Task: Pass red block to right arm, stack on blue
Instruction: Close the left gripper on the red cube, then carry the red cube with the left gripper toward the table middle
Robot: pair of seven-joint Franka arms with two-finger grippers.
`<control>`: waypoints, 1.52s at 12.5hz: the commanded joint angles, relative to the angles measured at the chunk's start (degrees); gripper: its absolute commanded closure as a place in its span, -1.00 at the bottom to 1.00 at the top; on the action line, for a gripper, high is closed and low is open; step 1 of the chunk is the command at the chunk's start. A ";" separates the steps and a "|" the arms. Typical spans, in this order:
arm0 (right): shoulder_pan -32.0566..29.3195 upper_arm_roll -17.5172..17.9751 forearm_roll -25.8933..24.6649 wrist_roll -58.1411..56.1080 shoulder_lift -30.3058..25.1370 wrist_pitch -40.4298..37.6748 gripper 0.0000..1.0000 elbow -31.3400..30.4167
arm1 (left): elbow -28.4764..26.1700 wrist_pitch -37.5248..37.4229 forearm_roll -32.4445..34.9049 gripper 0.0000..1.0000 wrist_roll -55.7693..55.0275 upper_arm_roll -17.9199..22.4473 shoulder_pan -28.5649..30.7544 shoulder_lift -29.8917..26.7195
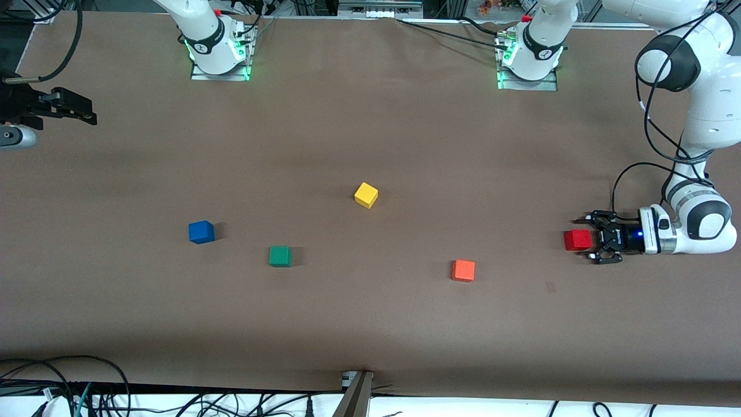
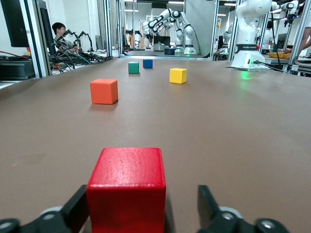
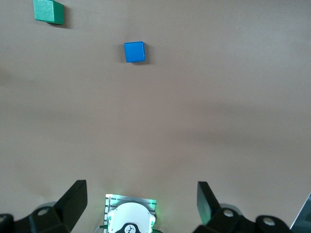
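Grasping is the step in hand: I have the left gripper (image 1: 593, 240) low at the desk (image 1: 370, 324), at the left arm's end, lying nearly level with its wrist turned sideways, its black claw fingers (image 2: 77, 208) spread on either side of the small red wooden cube (image 1: 577, 240). One finger touches a cube face; a gap shows at the other, so nothing is pinched yet. Next, I judge, the jaws must close squarely, then lift and carry toward mid-desk. The right gripper (image 1: 81, 113) waits, fingers spread, above the right arm's end. The small blue cube (image 1: 201, 231) sits beside the green cube (image 1: 280, 256), well apart from the red one.
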 commanded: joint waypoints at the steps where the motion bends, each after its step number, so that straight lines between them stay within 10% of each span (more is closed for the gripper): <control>1: -0.29 0.04 0.09 -0.63 0.46 -0.11 -1.00 0.97 | 1.65 -1.05 -1.47 -0.14 3.45 0.18 0.07 0.99; 3: -0.29 0.04 0.09 -0.63 0.46 -0.11 -1.00 0.97 | 1.65 -1.05 -1.47 0.90 3.36 0.27 0.16 0.90; 4: -0.29 0.04 0.17 -0.63 0.46 -0.19 -1.00 0.97 | 1.73 -1.05 -1.47 1.00 3.36 0.27 0.16 0.81; 11: -0.29 0.04 0.53 -0.63 0.46 -0.19 -1.00 0.97 | 1.47 -5.68 -2.69 1.00 -9.11 -3.77 -6.32 -0.07; 15: -0.38 0.04 0.52 -0.63 0.55 -0.11 -1.00 0.97 | 0.77 -7.65 -7.26 1.00 -14.19 -13.50 -11.25 -0.07; 19: -0.20 0.30 3.32 -0.81 1.69 -0.11 -1.00 1.06 | 0.77 -6.24 -25.51 1.00 -14.22 -15.81 -21.96 -0.07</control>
